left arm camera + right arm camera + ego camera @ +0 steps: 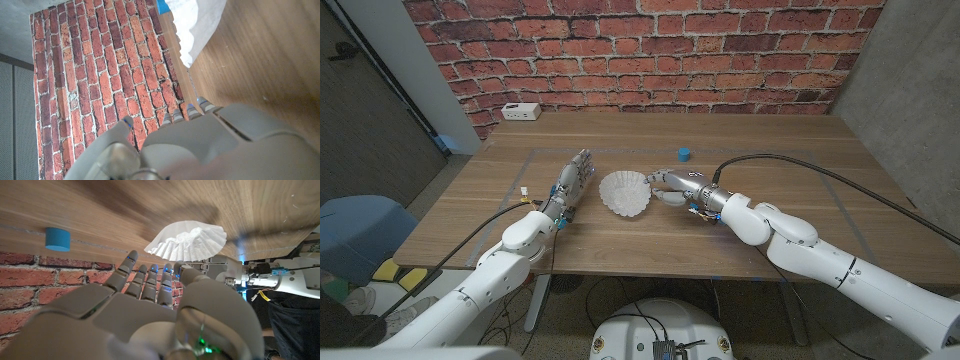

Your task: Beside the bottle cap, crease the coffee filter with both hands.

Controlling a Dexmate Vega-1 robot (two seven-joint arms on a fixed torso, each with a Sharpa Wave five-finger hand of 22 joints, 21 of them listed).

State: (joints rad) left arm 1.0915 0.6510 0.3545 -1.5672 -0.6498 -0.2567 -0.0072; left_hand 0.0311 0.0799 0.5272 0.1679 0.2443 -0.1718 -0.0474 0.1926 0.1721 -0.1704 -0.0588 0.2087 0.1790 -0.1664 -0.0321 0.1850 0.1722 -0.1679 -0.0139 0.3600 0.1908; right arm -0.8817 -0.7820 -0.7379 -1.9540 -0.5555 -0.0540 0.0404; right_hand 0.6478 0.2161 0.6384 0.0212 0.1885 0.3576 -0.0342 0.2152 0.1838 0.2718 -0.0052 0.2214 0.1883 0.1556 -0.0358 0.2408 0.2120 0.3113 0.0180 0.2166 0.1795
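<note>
A white fluted coffee filter [623,192] sits open on the wooden table, also seen in the left wrist view [192,25] and the right wrist view [186,240]. A small blue bottle cap [684,153] [57,238] stands behind and to the right of it. My left hand [573,182] [190,145] stands just left of the filter with fingers extended, holding nothing. My right hand [672,187] [145,305] hovers at the filter's right rim, fingers spread toward it, close to or just touching the paper.
A white box [522,111] lies at the table's back left corner against the brick wall. Black cables run along both arms. Taped lines mark the tabletop [800,150] around the work area.
</note>
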